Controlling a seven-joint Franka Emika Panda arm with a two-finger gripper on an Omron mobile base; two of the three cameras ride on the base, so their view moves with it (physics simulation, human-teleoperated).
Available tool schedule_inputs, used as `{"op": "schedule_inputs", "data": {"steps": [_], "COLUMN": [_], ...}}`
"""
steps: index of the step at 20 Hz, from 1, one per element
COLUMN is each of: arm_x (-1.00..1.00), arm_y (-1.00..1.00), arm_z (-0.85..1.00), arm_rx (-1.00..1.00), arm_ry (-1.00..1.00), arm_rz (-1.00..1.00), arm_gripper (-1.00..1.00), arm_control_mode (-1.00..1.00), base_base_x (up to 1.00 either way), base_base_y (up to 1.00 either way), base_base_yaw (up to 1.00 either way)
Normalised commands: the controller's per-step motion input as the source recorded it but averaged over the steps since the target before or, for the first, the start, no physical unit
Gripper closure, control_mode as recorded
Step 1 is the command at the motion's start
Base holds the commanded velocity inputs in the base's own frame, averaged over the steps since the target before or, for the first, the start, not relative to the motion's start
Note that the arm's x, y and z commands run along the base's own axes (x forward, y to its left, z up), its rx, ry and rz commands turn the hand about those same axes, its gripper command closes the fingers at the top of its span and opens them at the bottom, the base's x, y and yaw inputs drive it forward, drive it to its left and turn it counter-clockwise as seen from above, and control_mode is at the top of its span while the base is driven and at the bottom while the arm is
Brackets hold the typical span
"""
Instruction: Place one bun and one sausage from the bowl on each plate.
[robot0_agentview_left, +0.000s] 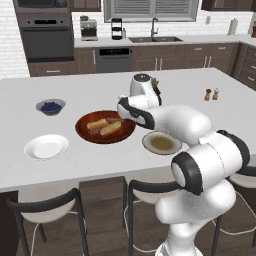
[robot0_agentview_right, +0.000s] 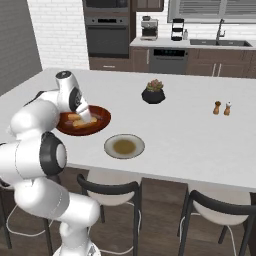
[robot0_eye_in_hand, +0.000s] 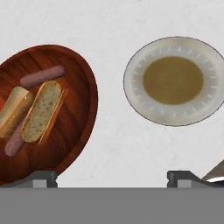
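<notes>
Two buns (robot0_eye_in_hand: 41, 110) and two sausages (robot0_eye_in_hand: 42, 76) lay together in the bowl (robot0_eye_in_hand: 76, 83), buns side by side, one sausage past them and the other half tucked under them. We saw the bowl on the white island counter (robot0_agentview_left: 90, 85), with the cream-rimmed plate (robot0_eye_in_hand: 173, 80) just beside it and bare, nothing on its tan centre. We found the white plate (robot0_agentview_left: 46, 146) near the bowl on its other side, also bare. Our gripper (robot0_eye_in_hand: 112, 177) hovered above the counter between bowl and cream-rimmed plate, fingers (robot0_eye_in_hand: 43, 176) spread wide apart, holding nothing. We noted a small grey bowl of blue berries (robot0_agentview_left: 50, 106) behind the white plate, a dark potted plant (robot0_agentview_right: 153, 92) further back, and two shakers (robot0_agentview_right: 222, 108) close together to the side.
</notes>
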Motion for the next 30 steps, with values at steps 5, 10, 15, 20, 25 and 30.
{"op": "schedule_inputs", "data": {"steps": [5,10,15,20,25,30], "arm_x": [0.45,0.43,0.50,0.46,0.33,0.14], "arm_y": [0.38,0.17,0.11,0.07,0.01,0.00], "arm_z": [-0.16,-0.25,-0.20,-0.16,-0.18,-0.24], "arm_rx": [0.02,0.00,0.00,0.00,0.00,0.00], "arm_ry": [-0.03,-0.01,0.00,0.00,0.00,0.00], "arm_rz": [-0.10,-0.03,0.00,0.00,0.00,0.00], "arm_gripper": [-1.00,-1.00,-1.00,-1.00,-1.00,-1.00], "arm_control_mode": [-1.00,-1.00,-1.00,-1.00,-1.00,-1.00], "base_base_x": [0.00,0.00,0.00,0.00,0.00,0.00], "base_base_y": [0.00,0.00,0.00,0.00,0.00,0.00], "base_base_yaw": [0.00,0.00,0.00,0.00,0.00,0.00]}}
